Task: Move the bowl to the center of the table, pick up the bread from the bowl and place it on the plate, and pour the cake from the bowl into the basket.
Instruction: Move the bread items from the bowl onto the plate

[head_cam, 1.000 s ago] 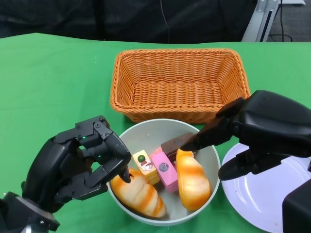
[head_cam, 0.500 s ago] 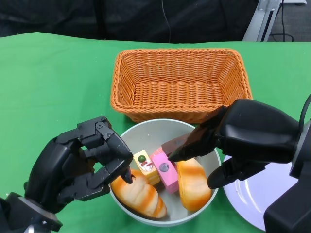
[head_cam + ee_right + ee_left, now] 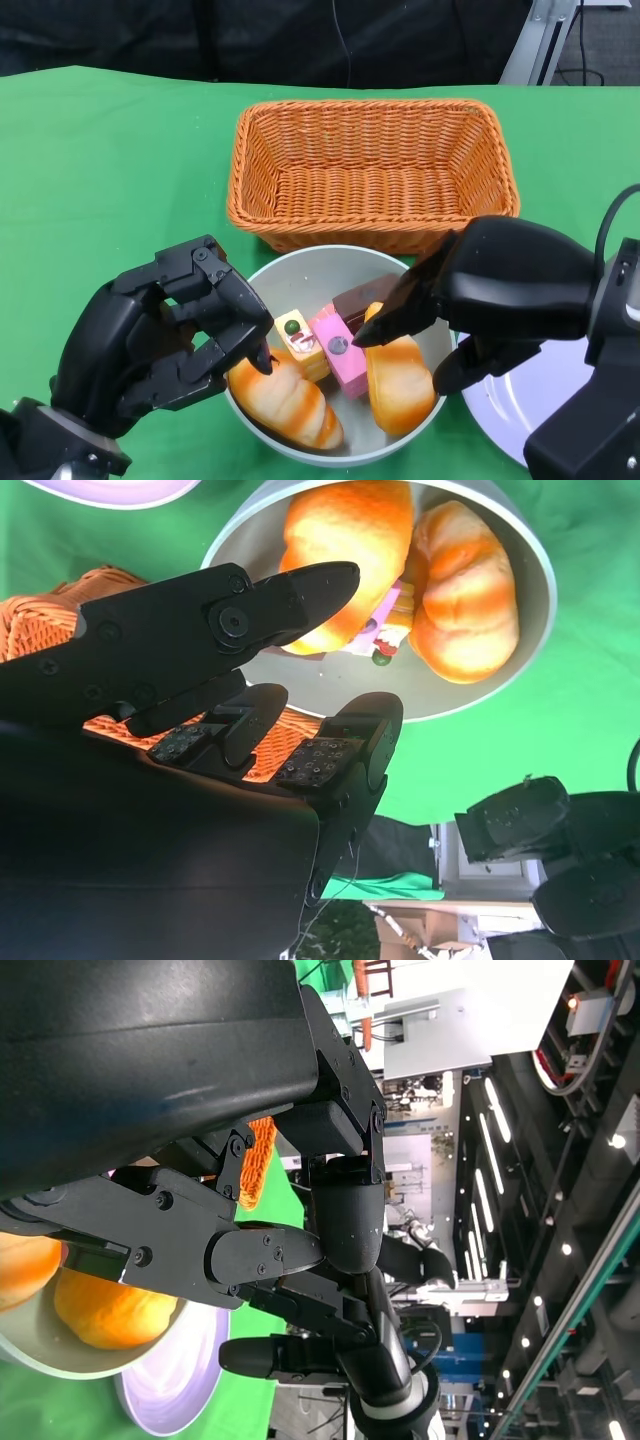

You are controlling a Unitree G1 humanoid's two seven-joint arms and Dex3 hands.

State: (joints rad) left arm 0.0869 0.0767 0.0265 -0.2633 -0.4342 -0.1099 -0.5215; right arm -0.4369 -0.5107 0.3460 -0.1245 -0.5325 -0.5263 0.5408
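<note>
Bowl (image 3: 300, 272) near the table's front edge, just before the basket (image 3: 370, 170), with two bread rolls (image 3: 285, 400) and cake pieces (image 3: 338, 350) inside. Left hand (image 3: 165, 340) closed above the bowl's left rim. Right hand (image 3: 500, 295) open over the right roll (image 3: 398, 380), fingers apart. Plate (image 3: 545, 410) to the right.
</note>
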